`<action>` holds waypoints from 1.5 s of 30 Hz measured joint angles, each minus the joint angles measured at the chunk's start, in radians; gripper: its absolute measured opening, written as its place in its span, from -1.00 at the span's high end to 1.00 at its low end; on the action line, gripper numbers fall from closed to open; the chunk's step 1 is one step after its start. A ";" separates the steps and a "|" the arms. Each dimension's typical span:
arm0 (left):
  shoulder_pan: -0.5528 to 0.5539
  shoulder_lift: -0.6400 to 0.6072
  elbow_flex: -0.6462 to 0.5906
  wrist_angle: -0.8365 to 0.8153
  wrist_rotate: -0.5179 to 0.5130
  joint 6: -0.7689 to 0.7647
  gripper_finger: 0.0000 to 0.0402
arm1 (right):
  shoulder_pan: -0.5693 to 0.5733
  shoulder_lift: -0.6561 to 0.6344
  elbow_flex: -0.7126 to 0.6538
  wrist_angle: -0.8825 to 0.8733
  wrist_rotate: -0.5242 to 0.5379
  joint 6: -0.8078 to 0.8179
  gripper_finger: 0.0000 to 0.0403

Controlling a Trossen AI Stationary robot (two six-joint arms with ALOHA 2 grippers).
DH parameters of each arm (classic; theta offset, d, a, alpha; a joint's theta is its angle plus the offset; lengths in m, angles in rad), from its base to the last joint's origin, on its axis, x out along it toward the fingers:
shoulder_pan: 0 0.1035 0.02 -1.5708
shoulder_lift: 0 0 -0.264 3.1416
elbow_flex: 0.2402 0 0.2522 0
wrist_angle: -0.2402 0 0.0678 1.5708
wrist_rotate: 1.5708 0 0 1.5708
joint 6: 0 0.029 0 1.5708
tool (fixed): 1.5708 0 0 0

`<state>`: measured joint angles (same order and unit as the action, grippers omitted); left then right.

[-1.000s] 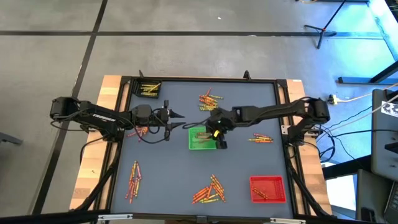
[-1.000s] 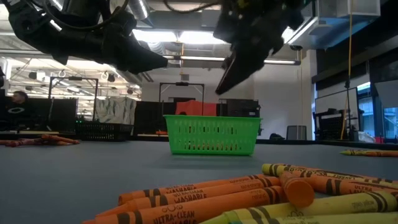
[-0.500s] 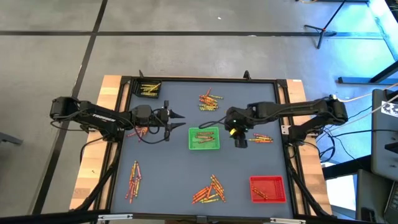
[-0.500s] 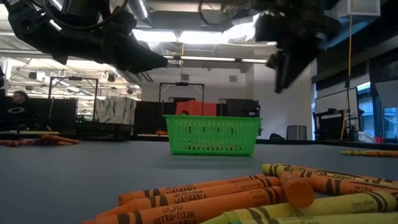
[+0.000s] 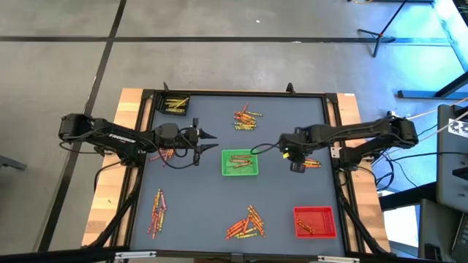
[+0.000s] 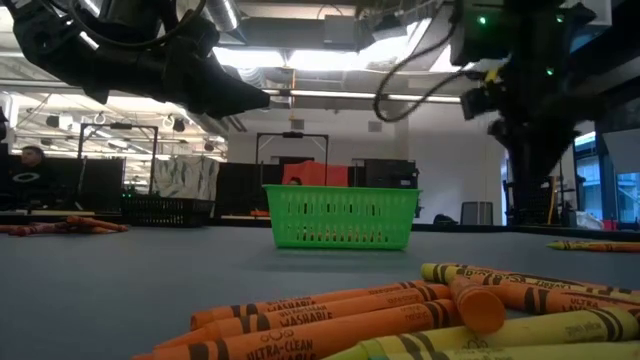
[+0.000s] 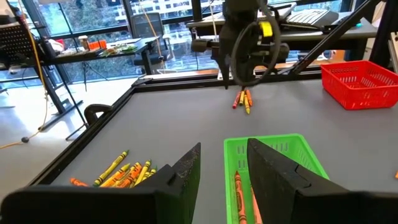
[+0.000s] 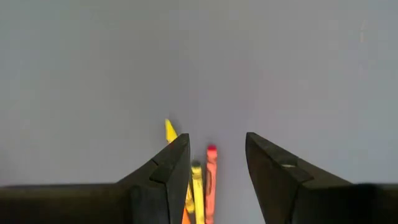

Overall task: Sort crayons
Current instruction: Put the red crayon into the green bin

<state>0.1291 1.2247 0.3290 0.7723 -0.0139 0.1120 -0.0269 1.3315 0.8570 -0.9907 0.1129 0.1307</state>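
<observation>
Crayons (image 5: 308, 163) lying in a small cluster right of the green tray (image 5: 240, 162), right gripper (image 5: 296, 162) poised directly over them, jaws parted and empty, left gripper (image 5: 207, 141) parked left of the tray, jaws likewise apart, holding nothing.

Orange crayons (image 6: 330, 320): wrappers read "ULTRA-CLEAN WASHABLE". Left arm (image 5: 110, 135): "TROSSEN".

Orange and yellow crayons (image 6: 400, 315) lie nearest, with the green basket (image 6: 341, 217) farther back.
</observation>
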 joint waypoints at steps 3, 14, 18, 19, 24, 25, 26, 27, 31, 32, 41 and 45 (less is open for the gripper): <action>0.000 0.000 0.000 0.000 0.000 0.000 0.43 | -0.019 0.000 -0.037 -0.016 -0.001 0.028 0.23; 0.000 0.000 0.000 0.000 0.000 0.000 0.43 | -0.180 0.001 -0.139 0.036 -0.088 0.031 0.23; 0.000 0.000 0.000 0.001 0.000 0.000 0.43 | -0.184 0.001 -0.139 0.054 -0.117 0.023 0.23; 0.000 0.000 0.000 0.000 -0.001 0.000 0.43 | -0.183 0.001 -0.139 0.055 -0.125 0.022 0.23; 0.000 0.000 0.000 0.000 -0.001 0.000 0.43 | -0.183 0.017 -0.139 0.059 -0.139 0.022 0.23; 0.000 0.000 0.000 0.000 -0.001 0.000 0.43 | -0.183 0.028 -0.139 0.061 -0.136 0.022 0.23; 0.000 0.000 0.000 0.001 -0.001 0.000 0.43 | -0.183 0.042 -0.139 0.066 -0.133 0.022 0.23; 0.000 0.000 0.000 0.000 -0.001 0.000 0.43 | -0.183 0.057 -0.139 0.067 -0.137 0.022 0.23; 0.000 0.000 0.000 0.000 -0.001 0.000 0.43 | -0.183 0.121 -0.139 0.074 -0.142 0.021 0.23; 0.000 0.000 0.000 0.001 -0.001 0.002 0.43 | -0.183 0.133 -0.139 0.073 -0.138 0.023 0.23; 0.000 0.000 0.000 0.001 -0.001 0.002 0.43 | -0.183 0.201 -0.134 0.082 -0.121 0.045 0.32; 0.000 0.000 0.000 0.001 -0.001 0.002 0.43 | -0.182 0.202 -0.136 0.096 -0.120 0.024 0.54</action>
<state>0.1295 1.2247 0.3286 0.7731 -0.0147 0.1135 -0.2092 1.5333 0.7212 -0.8945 -0.0073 0.1549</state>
